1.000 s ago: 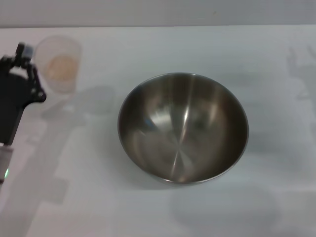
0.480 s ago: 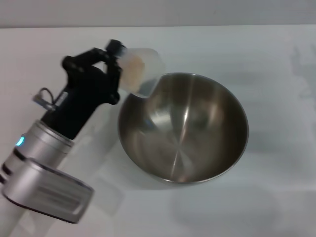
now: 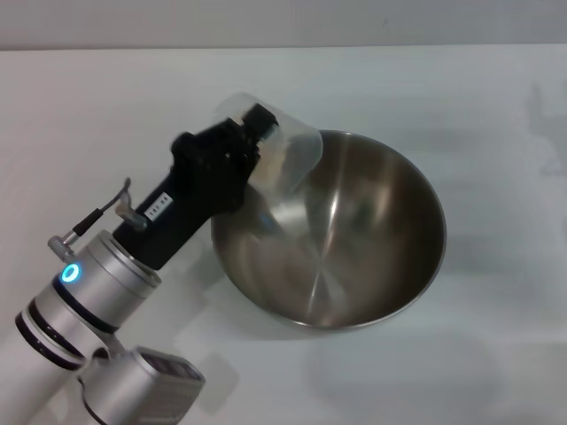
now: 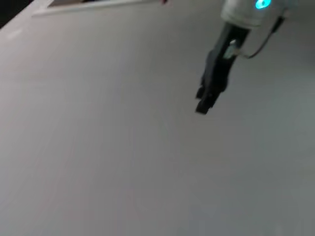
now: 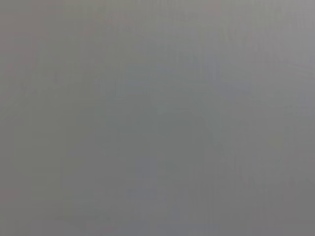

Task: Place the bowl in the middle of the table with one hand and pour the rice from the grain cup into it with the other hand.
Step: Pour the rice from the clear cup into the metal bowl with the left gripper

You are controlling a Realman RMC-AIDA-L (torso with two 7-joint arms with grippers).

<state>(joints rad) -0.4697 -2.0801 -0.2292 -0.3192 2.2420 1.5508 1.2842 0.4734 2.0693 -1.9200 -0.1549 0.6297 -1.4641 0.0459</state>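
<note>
The steel bowl (image 3: pixel 381 212) stands in the middle of the white table (image 3: pixel 496 106). My left gripper (image 3: pixel 255 140) is shut on the translucent grain cup (image 3: pixel 285 158) and holds it tipped on its side over the bowl's left rim, mouth toward the bowl. I cannot make out the rice in the cup or in the bowl. My right gripper is out of the head view. It shows far off in the left wrist view (image 4: pixel 209 96), hanging above bare table with a blue ring light above it. The right wrist view shows only plain grey.
The left arm (image 3: pixel 97 292) with its blue ring light slants from the lower left corner up to the bowl's left rim. White tabletop lies all around the bowl.
My left gripper has carried the cup from the far left to the bowl's left rim and tipped it toward the bowl. The bowl has not moved.
</note>
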